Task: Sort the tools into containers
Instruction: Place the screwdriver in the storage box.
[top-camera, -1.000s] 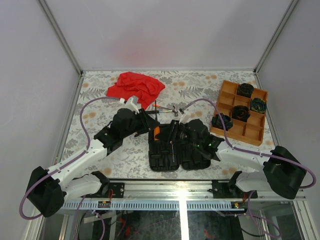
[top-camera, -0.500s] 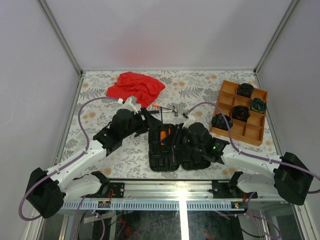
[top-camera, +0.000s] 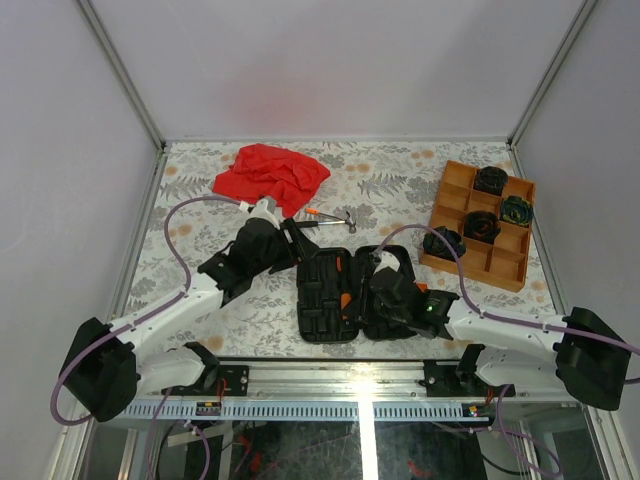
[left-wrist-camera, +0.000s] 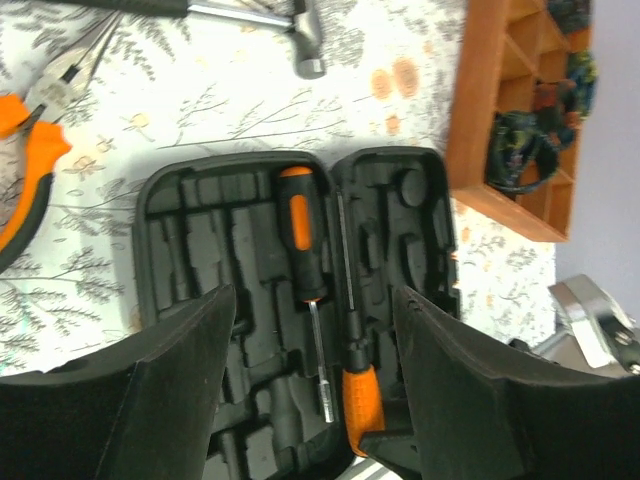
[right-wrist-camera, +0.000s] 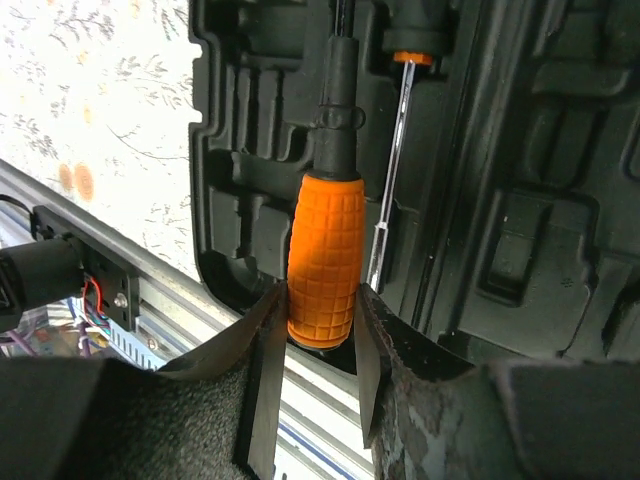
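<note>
The black tool case (left-wrist-camera: 210, 300) lies open; one orange-and-black screwdriver (left-wrist-camera: 298, 225) rests in a slot of it. My left gripper (left-wrist-camera: 315, 400) hangs open above the case, with nothing between its fingers (left-wrist-camera: 170, 390). My right gripper (right-wrist-camera: 320, 345) is shut on the orange handle of a second screwdriver (right-wrist-camera: 325, 255), held low over the case's near end (top-camera: 345, 298). The hammer (top-camera: 335, 225) and orange-handled pliers (left-wrist-camera: 20, 170) lie on the table beyond the case. The orange tray (top-camera: 455, 190) at the right holds dark coiled bundles (top-camera: 481, 226).
A red cloth (top-camera: 270, 172) lies crumpled at the back left. The table's metal front rail (right-wrist-camera: 150, 310) runs just past the case's near end. Pale walls (top-camera: 560, 150) enclose the table on three sides.
My left gripper opened, left its screwdriver to the right gripper and drew back a little. The right gripper carried its screwdriver toward the case's near end.
</note>
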